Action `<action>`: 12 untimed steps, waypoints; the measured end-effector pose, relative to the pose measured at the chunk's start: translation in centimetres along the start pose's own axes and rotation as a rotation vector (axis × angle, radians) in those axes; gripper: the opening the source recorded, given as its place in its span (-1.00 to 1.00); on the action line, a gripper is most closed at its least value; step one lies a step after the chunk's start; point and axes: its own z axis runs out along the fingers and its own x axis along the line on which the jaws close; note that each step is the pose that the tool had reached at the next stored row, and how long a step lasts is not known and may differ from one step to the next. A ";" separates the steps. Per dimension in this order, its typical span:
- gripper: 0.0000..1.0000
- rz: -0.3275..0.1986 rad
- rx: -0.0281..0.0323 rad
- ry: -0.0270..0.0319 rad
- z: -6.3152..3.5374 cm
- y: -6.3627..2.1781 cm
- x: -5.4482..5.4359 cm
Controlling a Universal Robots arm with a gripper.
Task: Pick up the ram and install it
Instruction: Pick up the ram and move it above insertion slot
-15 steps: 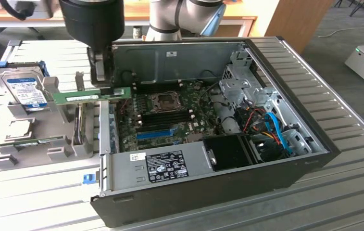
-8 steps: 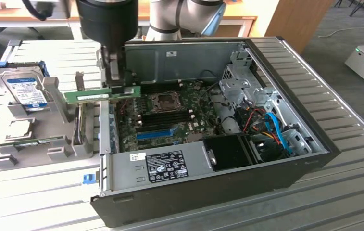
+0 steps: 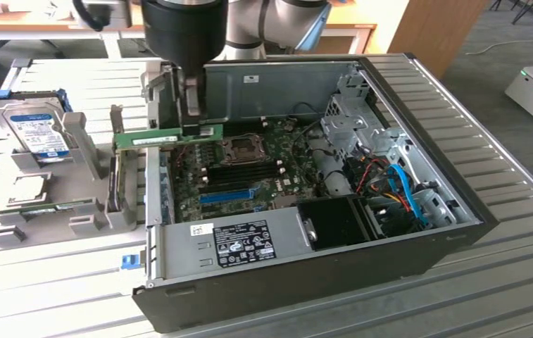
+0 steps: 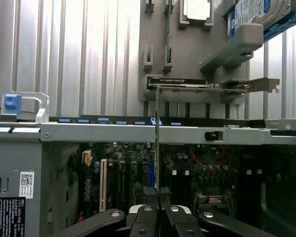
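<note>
Over the slatted table (image 3: 519, 267), at the computer case (image 3: 341, 274) rim, the gripper (image 3: 193, 121) pinches the ram (image 3: 158, 139) by its long edge, jaws nearly closed; probably light, stiff, fragile.

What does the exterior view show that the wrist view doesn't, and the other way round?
Exterior: the ram shows its flat green face, held level over the edge of the open case, with blue cables inside.
Wrist: the ram is seen edge-on, a thin line clamped in the shut gripper.
Both: ram, gripper, motherboard, hard drive.
</note>
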 end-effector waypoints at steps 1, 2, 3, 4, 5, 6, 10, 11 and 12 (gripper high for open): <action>-0.75 -0.001 -0.0001 -0.0003 -0.01 -0.25 0.0; -0.75 -0.003 -0.0002 -0.0006 -0.02 -0.50 0.0; -0.75 -0.004 -0.0003 -0.0008 -0.02 -0.71 0.0; -0.75 -0.006 -0.0004 -0.0009 -0.04 -0.91 0.0; -0.75 -0.007 -0.0006 -0.0011 -0.04 -1.10 0.0; -0.75 -0.008 -0.0007 -0.0012 -0.05 -1.29 0.0; -0.75 -0.013 -0.0011 -0.0013 -0.08 -2.14 0.1; -0.75 -0.014 -0.0012 -0.0013 -0.09 -2.32 0.1; -0.75 -0.015 -0.0013 -0.0012 -0.10 -2.49 0.1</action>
